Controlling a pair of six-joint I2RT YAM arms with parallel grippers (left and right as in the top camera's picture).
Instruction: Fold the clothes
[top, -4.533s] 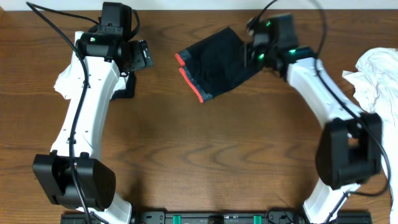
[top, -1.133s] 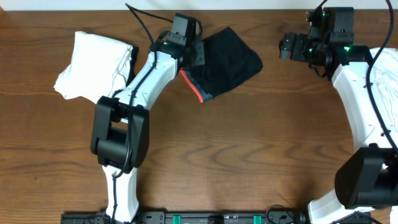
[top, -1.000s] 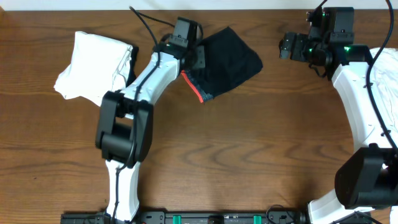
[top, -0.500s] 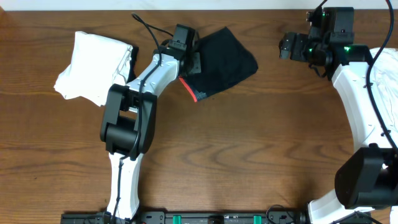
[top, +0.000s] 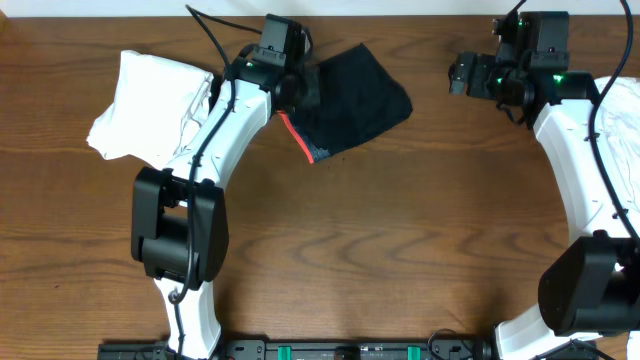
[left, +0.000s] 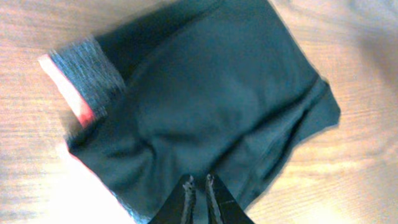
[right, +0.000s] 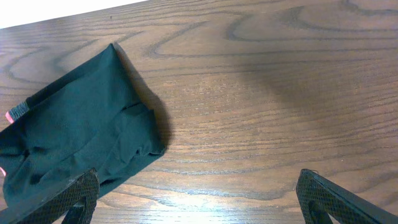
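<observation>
Lying bunched on table (top: 400, 250) — black pants (top: 360, 100).

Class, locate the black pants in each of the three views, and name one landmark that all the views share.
Overhead: black pants at top centre.
Left wrist: black pants fill most of the frame.
Right wrist: black pants in the lower left.
Shared landmark: the red-edged waistband.

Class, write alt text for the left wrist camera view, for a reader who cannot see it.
Folded black fabric pants with a grey, red-edged waistband at the upper left lie on a brown wooden table. The left gripper, jaws almost together, sits at the fabric's near edge; whether it pinches the cloth is unclear.
</observation>
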